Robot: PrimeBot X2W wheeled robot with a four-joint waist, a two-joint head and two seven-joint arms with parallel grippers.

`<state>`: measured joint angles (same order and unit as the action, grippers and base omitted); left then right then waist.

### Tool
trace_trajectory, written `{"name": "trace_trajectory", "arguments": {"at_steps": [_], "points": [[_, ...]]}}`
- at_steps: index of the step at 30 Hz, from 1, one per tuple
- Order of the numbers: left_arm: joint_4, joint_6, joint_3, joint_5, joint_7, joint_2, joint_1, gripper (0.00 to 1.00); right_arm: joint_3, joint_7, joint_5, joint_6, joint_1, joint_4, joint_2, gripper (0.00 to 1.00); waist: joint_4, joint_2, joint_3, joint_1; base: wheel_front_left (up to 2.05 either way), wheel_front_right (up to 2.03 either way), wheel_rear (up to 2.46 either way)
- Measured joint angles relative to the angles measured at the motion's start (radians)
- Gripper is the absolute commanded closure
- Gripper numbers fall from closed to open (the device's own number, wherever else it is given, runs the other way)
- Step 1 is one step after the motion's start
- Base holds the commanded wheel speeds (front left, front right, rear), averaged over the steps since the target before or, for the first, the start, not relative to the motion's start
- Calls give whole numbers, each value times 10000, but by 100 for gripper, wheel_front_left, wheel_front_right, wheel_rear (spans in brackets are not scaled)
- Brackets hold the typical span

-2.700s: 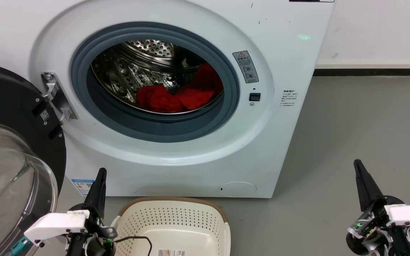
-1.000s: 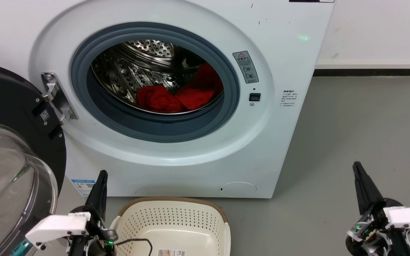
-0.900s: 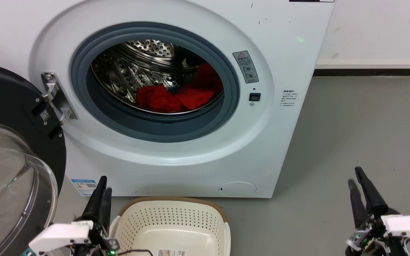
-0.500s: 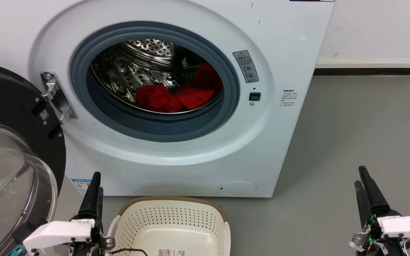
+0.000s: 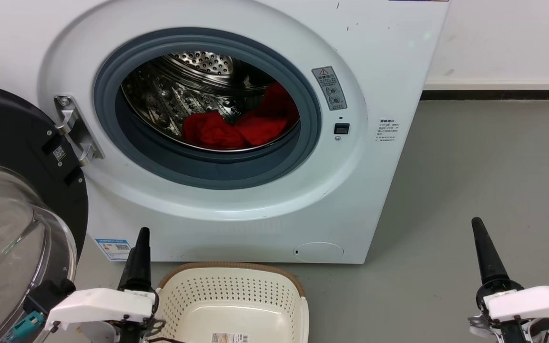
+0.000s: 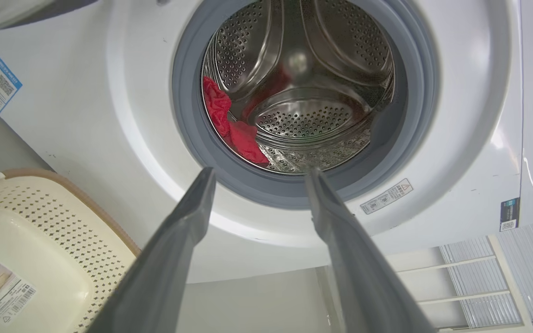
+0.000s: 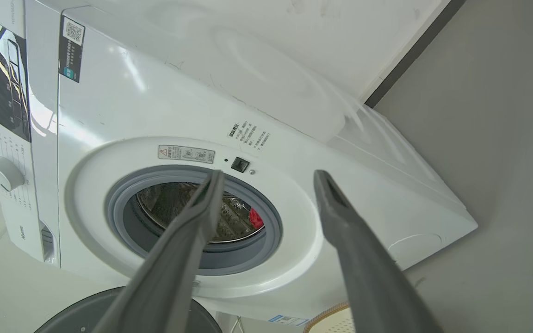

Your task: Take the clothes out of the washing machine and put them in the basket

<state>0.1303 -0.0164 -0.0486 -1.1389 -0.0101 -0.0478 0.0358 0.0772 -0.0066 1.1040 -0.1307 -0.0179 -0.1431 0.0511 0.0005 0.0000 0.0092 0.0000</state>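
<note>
Pre-grasp, nothing picked yet. Clothes (image 5: 236,128) sit in the washing machine (image 5: 374,71) drum; basket (image 5: 229,266) on floor below. My left end effector (image 6: 261,172) and right end effector (image 7: 269,172) both released, holding nothing. Next: reach through the porthole, clench red fabric.

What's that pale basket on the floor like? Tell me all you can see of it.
The basket is cream-white plastic, a rounded rectangle with walls full of small holes and a brown woven-look rim. It stands upright on the grey floor, close in front of the washing machine. Nothing lies in it; a printed label is stuck to its smooth bottom.
</note>
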Motion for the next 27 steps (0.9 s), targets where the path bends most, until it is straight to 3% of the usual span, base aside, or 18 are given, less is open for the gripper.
{"name": "trace_trajectory", "arguments": {"at_steps": [13,27], "points": [[-399,619,428,2397,-464,0,-146,0,-228,-491,-2594,0,209,671,-2,0,3,0,-4,0,0,0,0],[-917,871,665,4280,-938,-4,-424,0,-353,-978,-4915,0,449,1104,0,0,10,0,-3,0,0,0,0]]}}
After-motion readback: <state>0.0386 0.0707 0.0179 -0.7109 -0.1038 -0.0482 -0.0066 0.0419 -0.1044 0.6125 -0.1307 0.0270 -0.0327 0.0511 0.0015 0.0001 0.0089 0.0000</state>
